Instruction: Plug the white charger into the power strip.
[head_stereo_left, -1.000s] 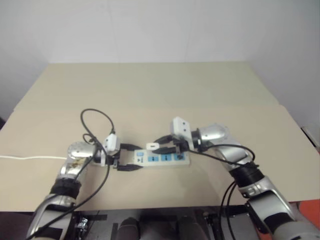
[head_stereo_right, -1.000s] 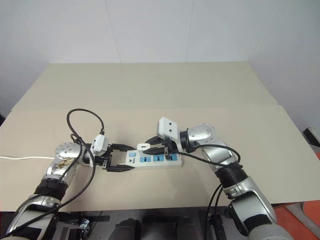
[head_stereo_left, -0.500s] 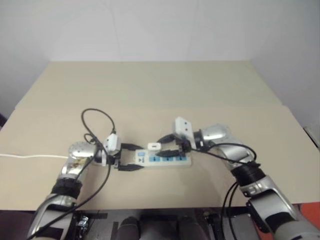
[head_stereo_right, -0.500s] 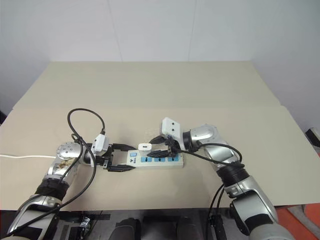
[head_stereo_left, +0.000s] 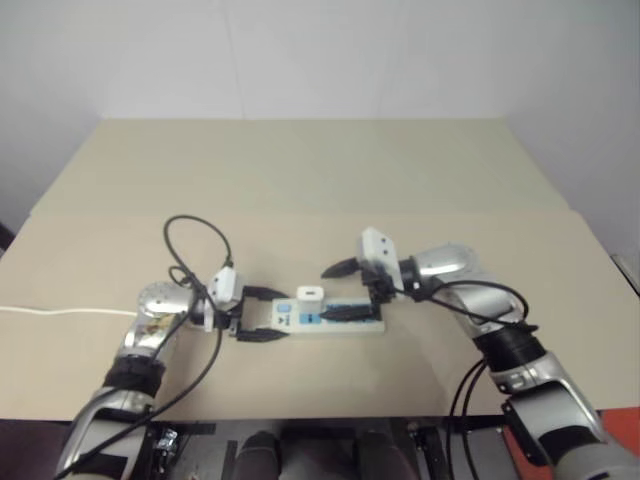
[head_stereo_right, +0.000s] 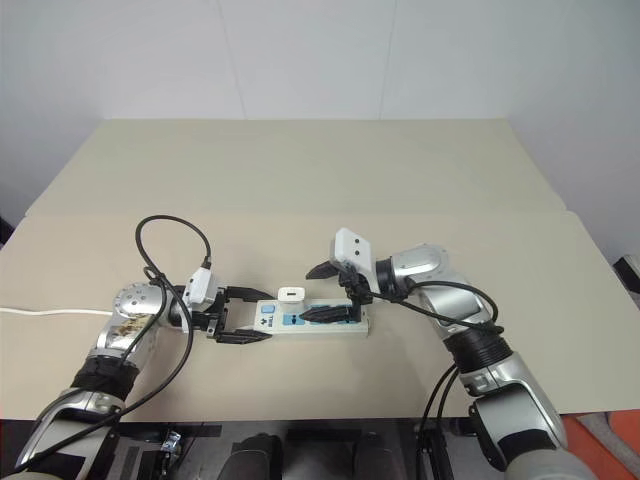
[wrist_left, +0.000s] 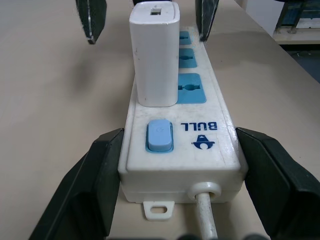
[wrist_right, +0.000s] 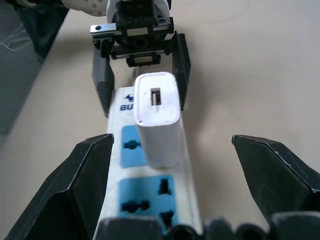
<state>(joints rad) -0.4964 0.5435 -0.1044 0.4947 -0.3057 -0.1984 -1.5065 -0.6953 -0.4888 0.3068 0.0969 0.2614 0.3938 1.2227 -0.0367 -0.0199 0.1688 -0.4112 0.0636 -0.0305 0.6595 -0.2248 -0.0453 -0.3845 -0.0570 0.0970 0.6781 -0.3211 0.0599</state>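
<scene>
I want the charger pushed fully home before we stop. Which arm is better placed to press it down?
The right. Its gripper is open and free, close beside the white charger standing in the power strip. The left gripper is shut on the strip's switch end, steadying it, so it should stay there.

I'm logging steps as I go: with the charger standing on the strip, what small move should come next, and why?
Probably draw the right gripper straight back. Its fingers stand open on either side of the white charger, which stands upright in the power strip, while the left gripper is shut on the strip's switch end.
</scene>
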